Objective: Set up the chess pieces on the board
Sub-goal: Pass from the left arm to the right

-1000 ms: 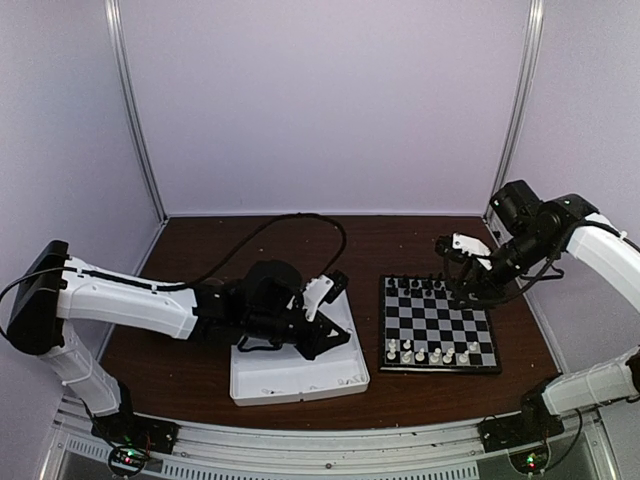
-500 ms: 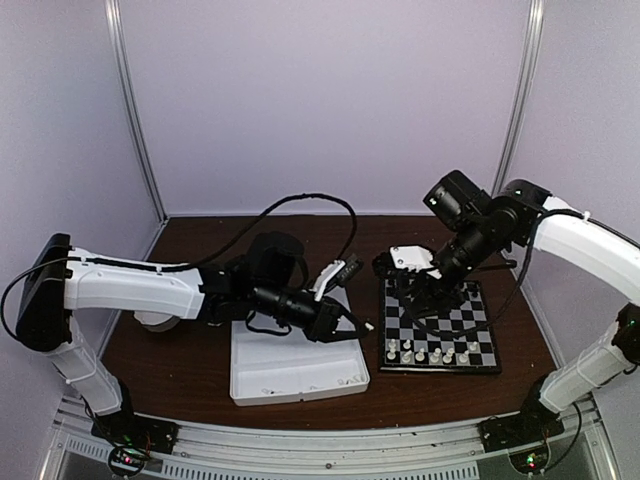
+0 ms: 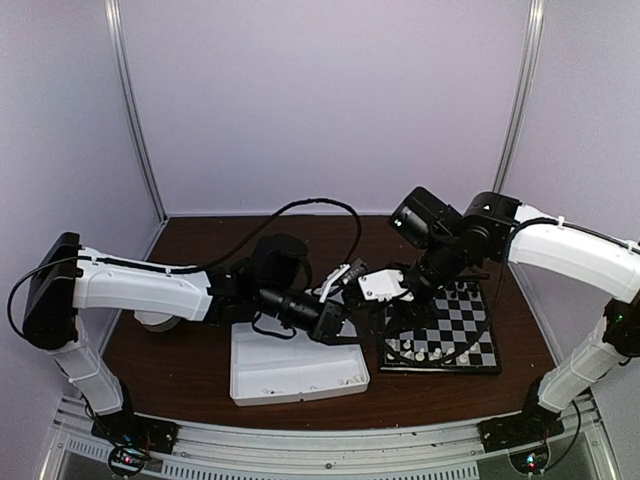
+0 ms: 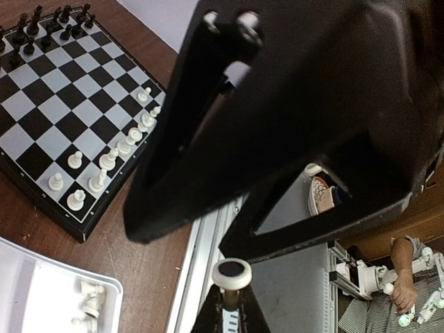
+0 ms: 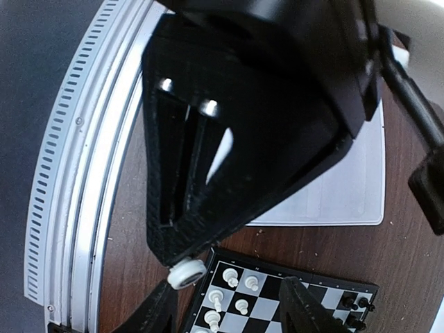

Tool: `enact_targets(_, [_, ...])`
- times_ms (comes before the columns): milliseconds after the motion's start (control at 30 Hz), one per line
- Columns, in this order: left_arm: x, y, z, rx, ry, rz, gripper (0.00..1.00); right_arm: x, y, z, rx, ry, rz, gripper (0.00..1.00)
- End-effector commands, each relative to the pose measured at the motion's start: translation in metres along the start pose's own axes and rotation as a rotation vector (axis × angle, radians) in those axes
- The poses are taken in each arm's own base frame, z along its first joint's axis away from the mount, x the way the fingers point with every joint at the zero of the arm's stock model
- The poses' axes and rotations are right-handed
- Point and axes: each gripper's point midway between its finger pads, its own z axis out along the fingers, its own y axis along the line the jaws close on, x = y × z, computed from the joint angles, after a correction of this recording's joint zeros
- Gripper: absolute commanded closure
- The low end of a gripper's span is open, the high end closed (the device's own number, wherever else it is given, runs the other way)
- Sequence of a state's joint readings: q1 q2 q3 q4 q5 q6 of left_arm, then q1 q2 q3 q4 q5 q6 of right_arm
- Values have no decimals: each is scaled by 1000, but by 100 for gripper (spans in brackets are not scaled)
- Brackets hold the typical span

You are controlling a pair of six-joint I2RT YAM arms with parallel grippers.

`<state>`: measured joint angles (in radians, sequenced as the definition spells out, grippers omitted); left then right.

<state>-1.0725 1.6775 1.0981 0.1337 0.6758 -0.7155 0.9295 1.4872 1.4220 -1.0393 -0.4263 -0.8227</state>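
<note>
While the left gripper [image 5: 172, 255] pinched a white chess piece [image 5: 186, 272] and the right gripper [image 5: 225, 297] stood open beside it, that tiny, slick piece likely needed a centred stem grip.

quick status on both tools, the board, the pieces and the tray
left tool: shut on a white piece
right tool: open, close to that piece
board: flat, partly set
black pieces: upright along one edge
white row: upright along the opposite edge
tray: holds loose white pieces

Dark brown table [image 3: 185, 240], checkered board [image 3: 465, 340], white tray [image 3: 290, 375] beside it
</note>
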Motion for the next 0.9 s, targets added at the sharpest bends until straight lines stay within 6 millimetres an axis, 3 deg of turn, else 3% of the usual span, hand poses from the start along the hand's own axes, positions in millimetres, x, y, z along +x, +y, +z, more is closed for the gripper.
enact_targets(0, [-15,-15,2,69,-35,21,95,-10,17,-2,-46,-9,-92,49])
enact_targets(233, [-18,-18,3,96,-49,5,95,-12,33,-2,-85,10,-150,55])
enact_targets(533, [-20,-13,2,94,-67,-11,94,-14,25,1,-40,26,-145,80])
enact_targets(667, [-25,-12,2,80,-81,-21,88,-13,19,1,-7,36,-113,89])
enact_targets(867, [-27,-3,-6,8,-122,-9,71,-2,3,-4,17,-12,35,92])
